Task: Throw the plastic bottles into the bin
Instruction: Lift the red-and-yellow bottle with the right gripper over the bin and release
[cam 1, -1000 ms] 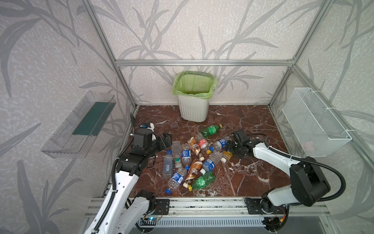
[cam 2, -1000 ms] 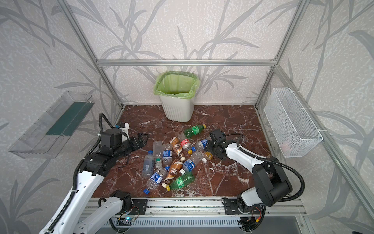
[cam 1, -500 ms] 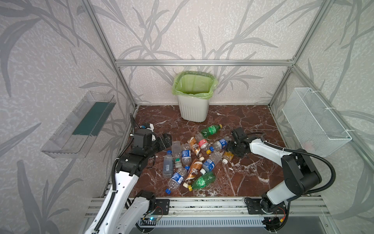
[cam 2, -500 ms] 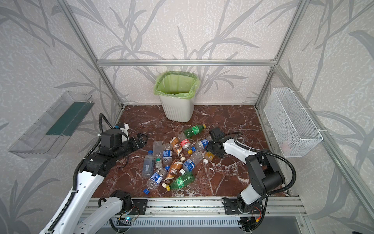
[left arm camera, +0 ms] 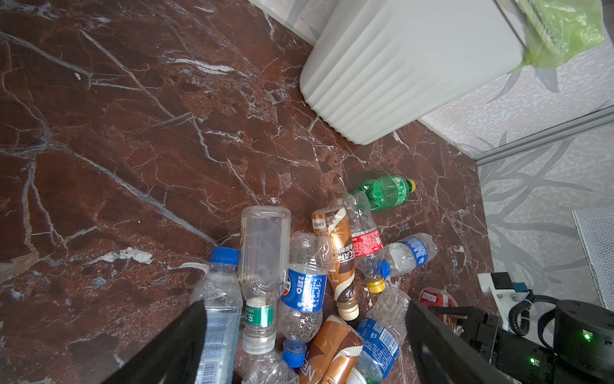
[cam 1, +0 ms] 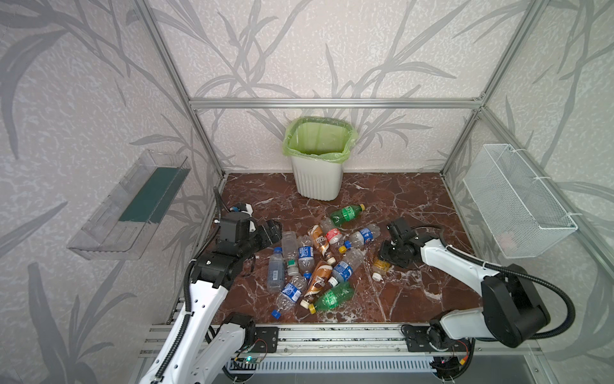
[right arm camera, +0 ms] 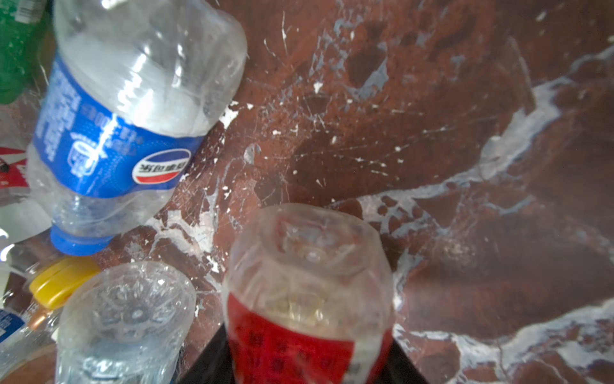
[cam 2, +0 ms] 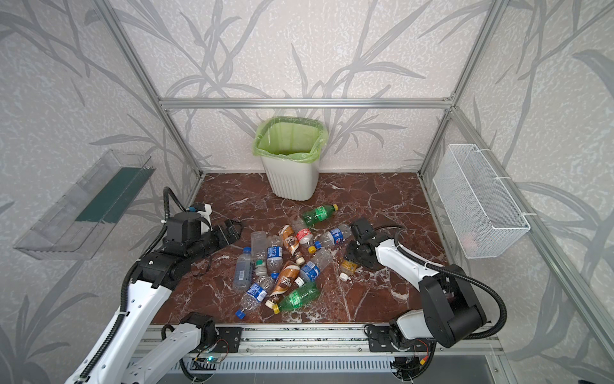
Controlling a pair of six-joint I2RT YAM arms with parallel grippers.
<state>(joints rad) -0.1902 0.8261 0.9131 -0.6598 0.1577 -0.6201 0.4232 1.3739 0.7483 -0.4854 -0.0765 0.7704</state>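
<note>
Green-bagged white ribbed plastic bin [cam 1: 317,179] looks empty: right hand [right arm camera: 305,362] clamps one red-labelled clear plastic bottle [right arm camera: 305,282], left hand [left arm camera: 307,342] gapes, bottle pile [cam 1: 312,266] waits on the tabletop.

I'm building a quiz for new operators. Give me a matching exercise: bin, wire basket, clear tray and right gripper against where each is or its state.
1 bin
2 wire basket
3 clear tray
4 right gripper

A left wall
B shut on red-labelled bottle
C floor, by back wall
D right wall

Pairs: 1-C, 2-D, 3-A, 4-B
</note>
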